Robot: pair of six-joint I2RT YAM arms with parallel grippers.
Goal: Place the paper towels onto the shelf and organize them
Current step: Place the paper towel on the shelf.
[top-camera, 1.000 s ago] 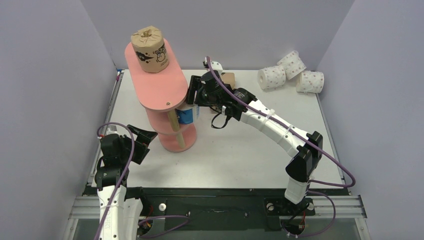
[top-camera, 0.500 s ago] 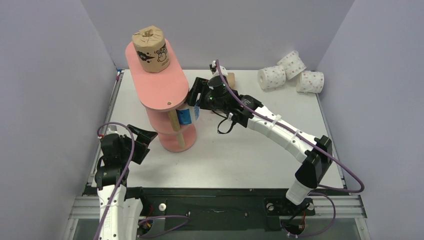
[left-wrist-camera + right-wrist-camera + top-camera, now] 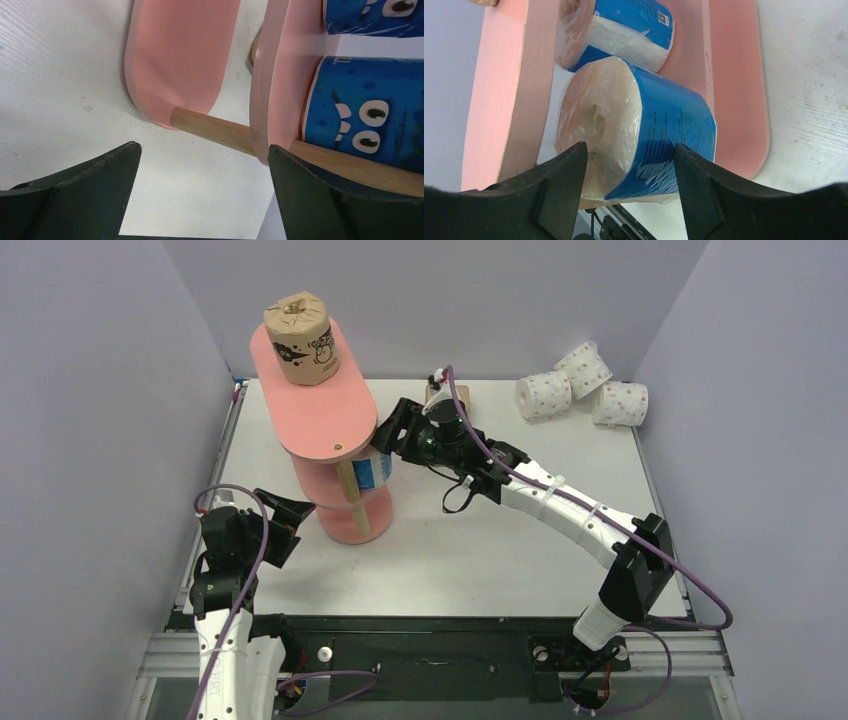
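The salmon-pink shelf stands at the left of the table. One brown roll stands on its top board. My right gripper reaches in at the middle tier, part open around a blue roll. In the right wrist view the fingers are around that roll at its white end and blue side. A second blue roll lies deeper on the same board. My left gripper is open and empty, low beside the shelf's base. Both blue rolls show in its view.
Three white rolls with pink dots lie at the back right corner. Part of a brown roll shows behind the right arm. Purple walls close in the table. A wooden post joins the lower boards.
My right gripper has turned but barely moved, with the blue roll still under the top board on the middle tier. The left arm has not moved.
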